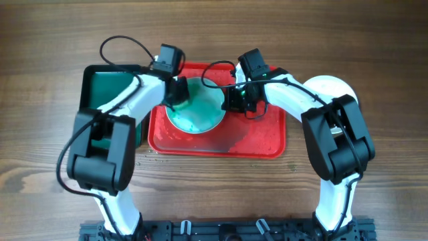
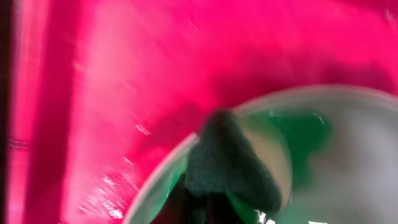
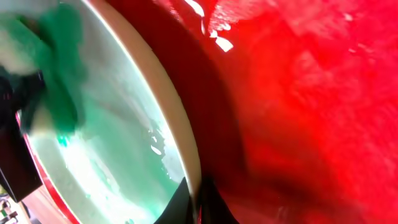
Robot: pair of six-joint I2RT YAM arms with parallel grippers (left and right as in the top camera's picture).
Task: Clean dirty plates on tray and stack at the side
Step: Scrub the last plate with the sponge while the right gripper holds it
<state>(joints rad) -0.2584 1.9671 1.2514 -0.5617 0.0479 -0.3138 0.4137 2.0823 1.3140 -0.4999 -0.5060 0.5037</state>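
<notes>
One dirty plate (image 1: pixel 195 110), smeared green, lies on the left half of the red tray (image 1: pixel 257 140). My left gripper (image 1: pixel 178 92) is shut on a dark sponge (image 2: pixel 227 163) pressed on the plate's far-left rim (image 2: pixel 348 149). My right gripper (image 1: pixel 231 99) is shut on the plate's right rim; in the right wrist view its fingers (image 3: pixel 200 200) pinch the rim of the plate (image 3: pixel 112 155), and the sponge (image 3: pixel 62 62) shows across the plate. The tray also shows in the left wrist view (image 2: pixel 124 93) and the right wrist view (image 3: pixel 311 124). A white plate (image 1: pixel 338 87) lies on the table to the right, partly under my right arm.
A dark green tray (image 1: pixel 103 87) sits left of the red tray, partly under my left arm. The red tray's right half looks wet. Black cables loop above both wrists.
</notes>
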